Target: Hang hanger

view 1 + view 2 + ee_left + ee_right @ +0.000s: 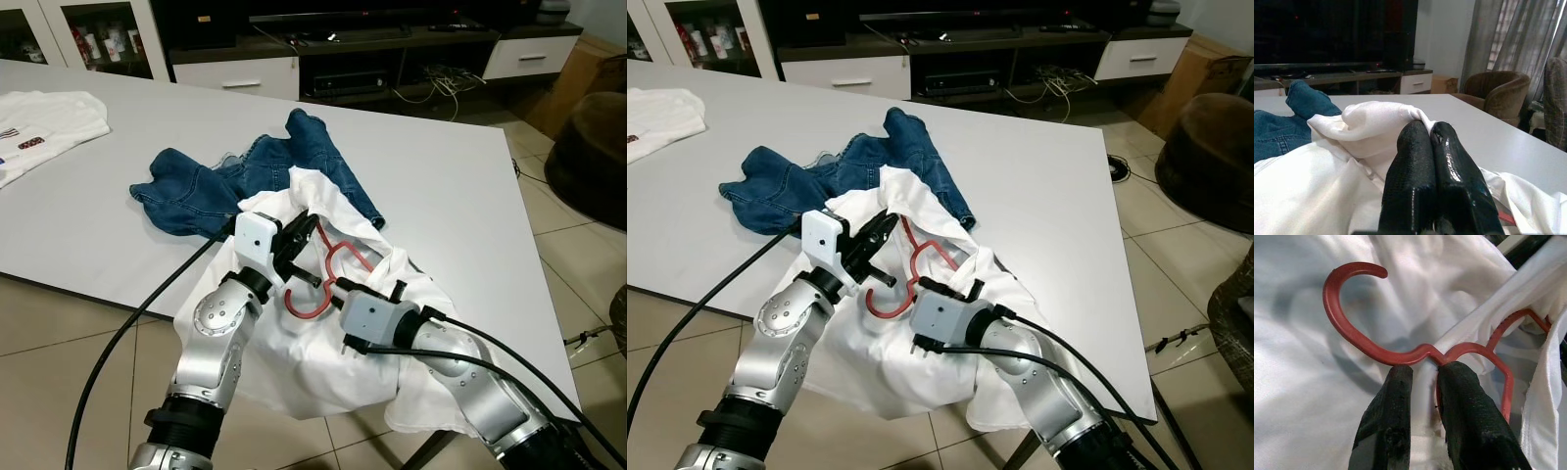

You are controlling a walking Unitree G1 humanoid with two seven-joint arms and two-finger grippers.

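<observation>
A red hanger (306,309) lies tucked in a white shirt (294,367) at the near edge of the white table (441,166); its hook (1347,328) curls free of the cloth. My right gripper (1422,369) is shut on the hanger's neck, where hook meets body, with a fold of shirt between the fingers. My left gripper (306,233) grips the shirt's edge just left of the hanger. In the left wrist view its fingers (1415,166) press together, with a bunched shirt fold right beyond the tips.
Blue jeans (196,186) lie crumpled behind the shirt. Another white garment (39,127) sits at the table's far left. A dark TV cabinet (392,59) stands at the back and a brown armchair (593,137) to the right. Tiled floor lies below.
</observation>
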